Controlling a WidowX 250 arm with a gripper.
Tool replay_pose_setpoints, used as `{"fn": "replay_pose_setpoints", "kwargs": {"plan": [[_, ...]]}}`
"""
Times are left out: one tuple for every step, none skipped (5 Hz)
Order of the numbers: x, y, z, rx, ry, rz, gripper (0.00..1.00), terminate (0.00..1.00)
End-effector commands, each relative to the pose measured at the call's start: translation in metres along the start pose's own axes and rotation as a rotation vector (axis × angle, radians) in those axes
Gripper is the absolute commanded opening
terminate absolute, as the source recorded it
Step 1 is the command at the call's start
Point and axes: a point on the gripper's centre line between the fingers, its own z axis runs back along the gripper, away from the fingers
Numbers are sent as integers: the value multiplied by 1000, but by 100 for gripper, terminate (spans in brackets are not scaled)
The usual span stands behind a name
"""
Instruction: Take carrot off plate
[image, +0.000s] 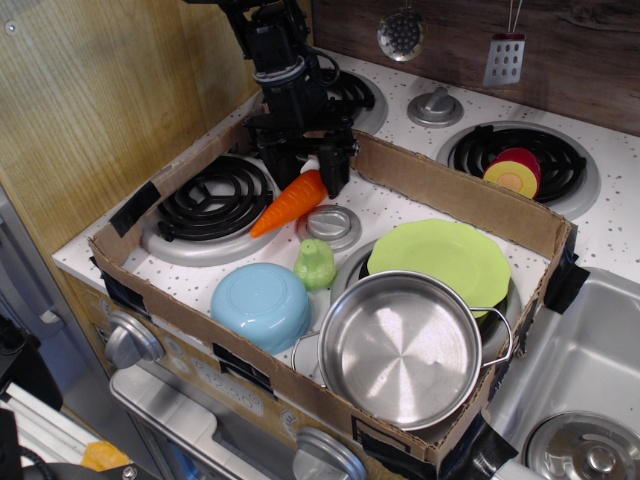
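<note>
In the single view, observation.image, a cardboard tray (455, 195) is seen laid over a toy stove top that serves as the desk (620, 225), and the plate (440, 252) is taken as the landmark. The lime-green plate is seen bare, with nothing on its visible part, its near edge overlapped by a steel pot (398, 348). The carrot (288, 203) is found well to the left of the plate, its pointed end resting near the rim of the black coil burner (215, 198) and its thick end raised toward the claw (312, 168). The claw is held directly above that thick end, with dark fingers down on either side of it; whether the carrot is pinched or already let go cannot be told, since the green top is hidden behind the fingers. A pale green toy vegetable (314, 264) is seen between the carrot and the plate, touching or nearly touching a light blue bowl (262, 304), which lies left of the plate and nearer the camera. By this layout the main part of the task is judged done: the carrot is off the plate and down on the stove surface. What is left, it is judged, is for the carrot to be fully released and the arm lifted clear.
</note>
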Motion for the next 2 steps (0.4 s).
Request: {"fn": "replay_pose_setpoints", "kwargs": {"plan": [[23, -16, 36, 108, -102, -75, 100, 0], [26, -28, 54, 163, -140, -97, 100, 100]]}}
